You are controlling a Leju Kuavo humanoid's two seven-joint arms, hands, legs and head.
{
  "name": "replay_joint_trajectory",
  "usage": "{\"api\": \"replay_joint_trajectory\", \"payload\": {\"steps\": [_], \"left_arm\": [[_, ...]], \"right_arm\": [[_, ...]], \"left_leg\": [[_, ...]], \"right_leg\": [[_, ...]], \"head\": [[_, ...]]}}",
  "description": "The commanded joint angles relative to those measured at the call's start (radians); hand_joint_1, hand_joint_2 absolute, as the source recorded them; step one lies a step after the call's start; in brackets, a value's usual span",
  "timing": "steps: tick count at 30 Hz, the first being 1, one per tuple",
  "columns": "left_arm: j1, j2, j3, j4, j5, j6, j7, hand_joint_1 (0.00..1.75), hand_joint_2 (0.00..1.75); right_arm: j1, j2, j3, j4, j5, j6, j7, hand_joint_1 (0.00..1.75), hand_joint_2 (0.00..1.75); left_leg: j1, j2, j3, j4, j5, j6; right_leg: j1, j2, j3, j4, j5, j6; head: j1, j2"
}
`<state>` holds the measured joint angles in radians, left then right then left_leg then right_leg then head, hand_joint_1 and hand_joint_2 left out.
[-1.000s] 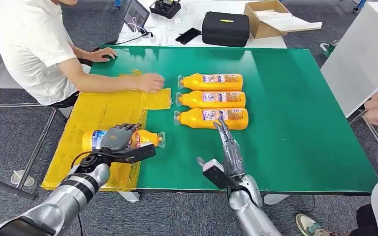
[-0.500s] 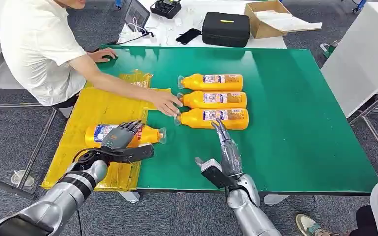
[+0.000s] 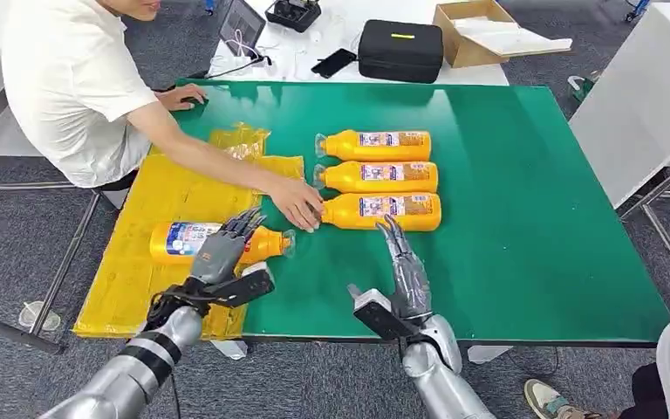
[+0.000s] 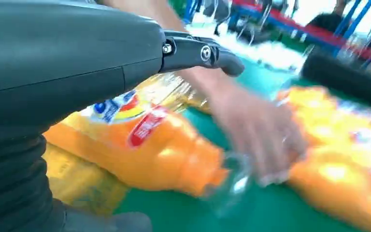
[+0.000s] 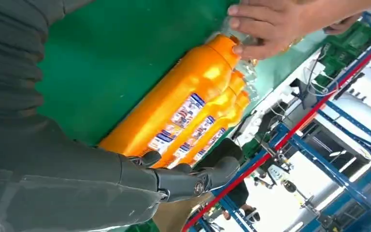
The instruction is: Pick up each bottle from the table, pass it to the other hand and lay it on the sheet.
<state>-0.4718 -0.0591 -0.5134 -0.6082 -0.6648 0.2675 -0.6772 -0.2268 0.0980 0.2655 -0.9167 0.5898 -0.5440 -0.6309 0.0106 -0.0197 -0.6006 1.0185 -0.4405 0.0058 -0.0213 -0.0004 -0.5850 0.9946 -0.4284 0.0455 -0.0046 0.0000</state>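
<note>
One bottle (image 3: 218, 242) lies on the yellow sheet (image 3: 166, 196), the left hand (image 3: 225, 248) spread empty above it; the right hand (image 3: 401, 262) reaches, fingers wide, toward the nearest bottle (image 3: 382, 211), which a person's hand (image 3: 297, 202) steadies beside that sheet.

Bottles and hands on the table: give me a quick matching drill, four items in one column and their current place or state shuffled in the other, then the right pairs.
Column one:
1. bottle with the blue label
2. nearest bottle of the row
3. left hand
4. black case

Column two:
A. on the white table beyond the green one
B. lying on the yellow sheet, neck over the green top
C. cap end touched by the person's hand
D. fingers spread above a bottle, gripping nothing

Pairs: 1-B, 2-C, 3-D, 4-A
</note>
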Motion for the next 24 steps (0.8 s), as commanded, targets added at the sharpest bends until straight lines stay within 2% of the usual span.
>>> {"api": "replay_joint_trajectory", "payload": {"steps": [1, 4, 6, 7, 10, 12, 14, 19, 24], "left_arm": [[0.113, -0.024, 0.032, -0.270, 0.066, 0.048, -0.015, 0.00, 1.75], [0.143, -0.015, 0.012, -0.342, 0.113, 0.022, -0.017, 0.00, 1.75], [0.169, -0.010, 0.001, -0.385, 0.108, 0.039, -0.012, 0.00, 1.75], [0.182, -0.008, -0.007, -0.404, 0.108, 0.040, -0.011, 0.00, 1.75], [0.193, -0.006, -0.014, -0.422, 0.109, 0.040, -0.008, 0.00, 1.75], [0.212, -0.010, -0.020, -0.454, 0.131, 0.019, -0.015, 0.00, 1.75], [0.234, -0.037, -0.015, -0.495, 0.194, -0.029, -0.007, 0.00, 1.75], [0.319, -0.095, -0.014, -0.575, 0.325, -0.106, 0.041, 0.00, 1.75], [0.319, -0.095, -0.014, -0.575, 0.325, -0.106, 0.041, 0.00, 1.75]], "right_arm": [[0.021, -0.024, 0.007, -0.034, 0.015, -0.014, 0.012, 0.00, 1.75], [0.031, -0.031, 0.015, -0.048, 0.061, -0.053, 0.030, 0.00, 1.75], [0.034, -0.047, 0.031, -0.042, 0.183, -0.148, 0.092, 0.00, 1.75], [0.048, -0.048, 0.001, -0.069, 0.297, -0.154, 0.133, 0.00, 1.75], [0.053, -0.048, -0.025, -0.078, 0.335, -0.154, 0.137, 0.00, 1.75], [0.068, -0.032, -0.100, -0.126, 0.492, -0.154, 0.153, 0.00, 1.75], [0.053, -0.035, -0.128, -0.150, 0.579, -0.154, 0.196, 0.00, 1.75], [0.056, -0.075, -0.152, -0.215, 0.691, -0.154, 0.272, 0.00, 1.75], [0.056, -0.075, -0.152, -0.215, 0.691, -0.154, 0.272, 0.00, 1.75]], "left_leg": [[0.001, 0.001, -0.001, 0.001, 0.000, 0.000], [0.001, 0.001, -0.001, 0.001, 0.000, 0.000], [0.001, 0.003, 0.000, 0.001, -0.001, 0.000], [0.000, 0.001, -0.001, 0.000, 0.000, 0.000], [0.001, 0.002, 0.000, 0.001, -0.001, 0.000], [0.002, 0.003, 0.002, 0.001, -0.001, 0.001], [0.000, 0.000, -0.001, 0.000, 0.000, 0.000], [0.001, 0.003, 0.000, 0.002, -0.001, 0.001], [0.000, 0.001, 0.000, 0.001, -0.001, 0.001]], "right_leg": [[0.001, -0.001, 0.000, 0.000, 0.000, -0.001], [0.001, 0.000, 0.000, 0.000, 0.000, -0.001], [0.002, 0.001, 0.000, 0.000, 0.001, -0.002], [0.001, 0.000, 0.000, 0.000, 0.000, -0.001], [0.002, 0.000, 0.001, -0.001, 0.000, -0.002], [0.003, 0.001, 0.002, -0.002, 0.000, -0.003], [0.000, -0.001, -0.001, 0.000, 0.000, -0.001], [0.002, 0.001, 0.001, 0.000, 0.000, -0.003], [0.001, 0.000, 0.001, -0.001, 0.000, -0.002]], "head": [[0.001, 0.000], [0.000, 0.000], [0.000, 0.000], [0.000, 0.000], [0.000, 0.000], [0.000, 0.000], [0.000, 0.000], [0.000, 0.000], [0.000, 0.000]]}}
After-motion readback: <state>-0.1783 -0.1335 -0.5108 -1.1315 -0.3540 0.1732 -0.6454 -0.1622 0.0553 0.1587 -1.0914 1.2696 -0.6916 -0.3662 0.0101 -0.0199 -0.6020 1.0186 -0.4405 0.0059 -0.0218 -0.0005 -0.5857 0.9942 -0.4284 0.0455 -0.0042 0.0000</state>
